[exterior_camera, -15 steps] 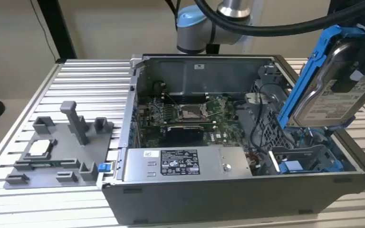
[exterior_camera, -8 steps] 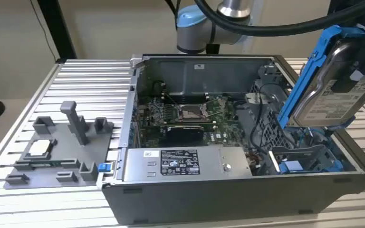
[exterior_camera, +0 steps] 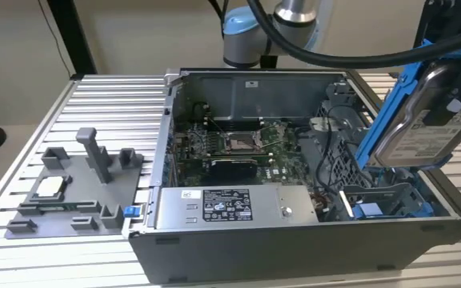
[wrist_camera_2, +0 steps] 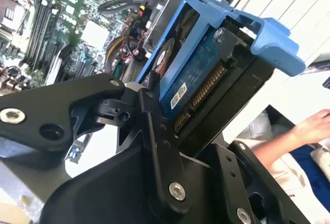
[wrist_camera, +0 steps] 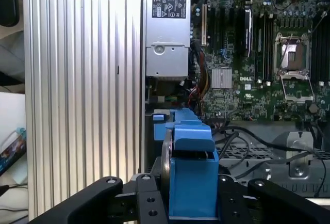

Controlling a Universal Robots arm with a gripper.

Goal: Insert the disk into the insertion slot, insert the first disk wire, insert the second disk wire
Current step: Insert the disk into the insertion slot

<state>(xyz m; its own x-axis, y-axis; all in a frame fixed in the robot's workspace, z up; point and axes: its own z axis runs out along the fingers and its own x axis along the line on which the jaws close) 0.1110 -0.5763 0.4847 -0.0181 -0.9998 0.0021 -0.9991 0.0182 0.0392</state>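
**Disk gripped above the open case**

In the upper right of the exterior view, the tool (exterior_camera: 453, 99) is clamped on the disk (exterior_camera: 419, 129). In the first wrist view its fingers (wrist_camera: 149, 198) press the blue carrier from both sides. The disk hangs nearly on edge, its white label towards the camera. It is above the drive bay (exterior_camera: 386, 207) in the lower right corner of the open computer case (exterior_camera: 295, 255), clear of it. The case stands on the ribbed table (exterior_camera: 110, 96). A grey fixture (exterior_camera: 78, 192) lies on the table at the exterior view's left.
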